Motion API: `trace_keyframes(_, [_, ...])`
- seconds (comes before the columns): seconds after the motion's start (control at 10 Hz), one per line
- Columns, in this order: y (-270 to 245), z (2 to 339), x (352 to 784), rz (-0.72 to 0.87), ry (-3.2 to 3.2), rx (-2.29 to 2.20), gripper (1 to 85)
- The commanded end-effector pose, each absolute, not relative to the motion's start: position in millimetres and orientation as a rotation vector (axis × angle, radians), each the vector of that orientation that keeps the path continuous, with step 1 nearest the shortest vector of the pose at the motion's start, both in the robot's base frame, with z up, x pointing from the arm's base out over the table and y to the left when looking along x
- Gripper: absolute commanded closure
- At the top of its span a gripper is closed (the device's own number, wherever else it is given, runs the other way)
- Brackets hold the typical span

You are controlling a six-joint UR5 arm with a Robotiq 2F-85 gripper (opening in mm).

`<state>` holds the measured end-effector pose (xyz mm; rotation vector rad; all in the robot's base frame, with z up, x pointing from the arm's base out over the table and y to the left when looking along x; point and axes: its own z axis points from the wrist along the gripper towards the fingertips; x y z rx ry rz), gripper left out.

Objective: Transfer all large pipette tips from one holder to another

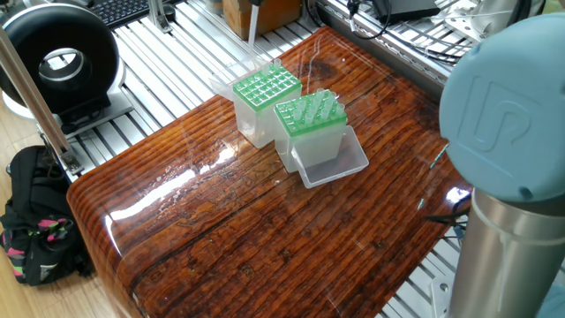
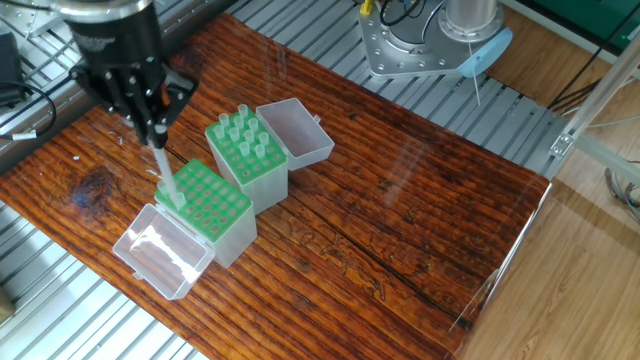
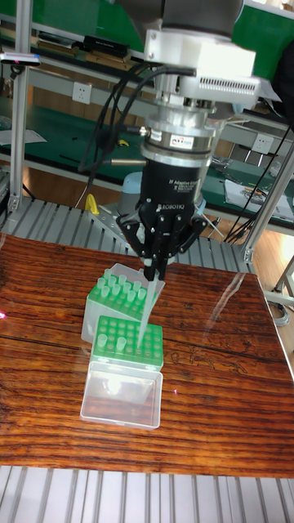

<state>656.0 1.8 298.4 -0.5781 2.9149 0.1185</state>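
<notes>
My gripper (image 2: 154, 133) (image 3: 155, 276) is shut on one large pipette tip (image 2: 166, 173) (image 3: 146, 312) (image 1: 251, 25), which hangs down at a slight slant. Its point sits over the outer edge of the green-topped holder (image 2: 208, 205) (image 3: 129, 341) (image 1: 266, 87), whose holes are mostly bare. Right beside it stands the second green-topped holder (image 2: 245, 152) (image 3: 117, 296) (image 1: 309, 112), carrying several upright tips. In one fixed view the gripper itself is cut off by the top edge and only the tip shows.
Each holder has a clear lid folded open: one lid (image 2: 158, 250) by the sparse holder, another lid (image 2: 296, 130) by the fuller one. The arm's base (image 2: 440, 45) is bolted beyond the table. Slatted metal rails (image 1: 168, 53) surround the table.
</notes>
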Motion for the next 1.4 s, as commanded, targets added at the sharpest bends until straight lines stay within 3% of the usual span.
trace_keyframes(0.0, [9,288,660,0.133,2.924,-0.565,79.3])
trace_keyframes(1.3, [10,276,638,0.149,3.008,-0.537,80.3])
